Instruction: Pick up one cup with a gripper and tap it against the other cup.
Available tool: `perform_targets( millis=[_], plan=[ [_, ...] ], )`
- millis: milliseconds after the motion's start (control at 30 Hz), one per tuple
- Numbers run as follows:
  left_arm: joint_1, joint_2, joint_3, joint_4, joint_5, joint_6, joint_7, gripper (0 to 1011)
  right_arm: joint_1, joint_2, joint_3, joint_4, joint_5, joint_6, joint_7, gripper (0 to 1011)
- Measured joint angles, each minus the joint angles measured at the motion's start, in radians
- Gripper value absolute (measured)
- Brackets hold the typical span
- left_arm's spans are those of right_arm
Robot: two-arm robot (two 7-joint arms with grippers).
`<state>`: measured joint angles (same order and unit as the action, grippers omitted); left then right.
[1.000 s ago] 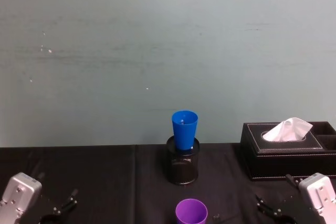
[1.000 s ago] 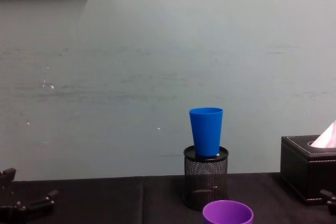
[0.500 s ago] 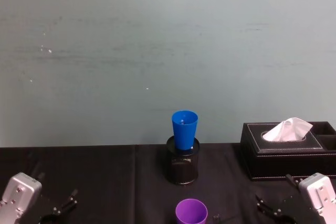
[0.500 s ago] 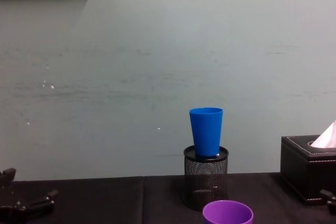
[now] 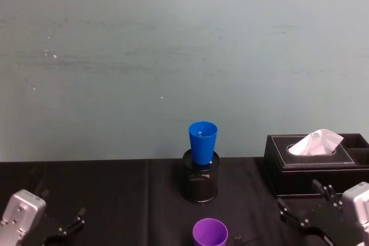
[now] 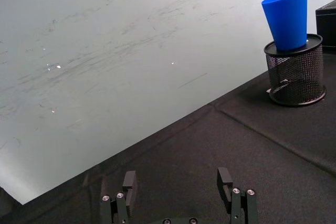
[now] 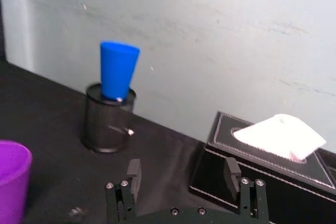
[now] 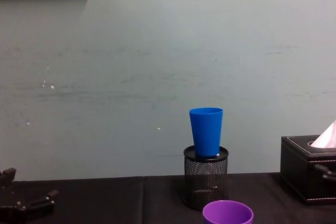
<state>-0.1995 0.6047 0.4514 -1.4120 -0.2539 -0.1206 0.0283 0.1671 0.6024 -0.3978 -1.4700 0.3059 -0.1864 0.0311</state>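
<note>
right gripper (image 7: 181, 164) is rising and edging forward from its low spot of a moment ago. it is now hanging nearer than the holder (image 5: 200, 185) and off to its right, with its fingers (image 7: 133, 170) spreading wide and gripping nothing. left gripper (image 6: 177, 173) is staying parked low, nearer than the holder and far to its left, its jaws also gaping wide and empty. purple cup (image 5: 210, 232) is standing upright on the black cloth (image 5: 115, 194), rim up, nearer than the holder and close to it. it is sitting well apart from both grippers. blue cup (image 5: 202, 141) is standing upright with its narrow base sitting on the holder's flat top. tissue box (image 5: 311, 171) is sitting to the holder's right, a white tissue poking out of its top. pale green wall (image 5: 173, 56) is rising behind the holder.
</note>
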Motion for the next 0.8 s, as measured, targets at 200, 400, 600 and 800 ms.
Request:
perform_targets(
  millis=[200,400,600,800],
  plan=[
    [0.0,0.0,0.0,0.0,0.0,0.0,0.0,1000,-0.04,0.024,0.032,-0.062,0.082,0.02,0.088,1003],
    [0.0,0.0,0.0,0.0,0.0,0.0,0.0,1000,-0.075,0.05,0.044,-0.097,0.18,0.04,0.23,1003],
    [0.0,0.0,0.0,0.0,0.0,0.0,0.0,1000,-0.062,0.054,0.014,-0.087,0.231,0.051,0.39,1003],
    [0.0,0.0,0.0,0.0,0.0,0.0,0.0,1000,-0.023,0.04,-0.025,-0.047,0.229,0.075,0.49,1003]
  ],
)
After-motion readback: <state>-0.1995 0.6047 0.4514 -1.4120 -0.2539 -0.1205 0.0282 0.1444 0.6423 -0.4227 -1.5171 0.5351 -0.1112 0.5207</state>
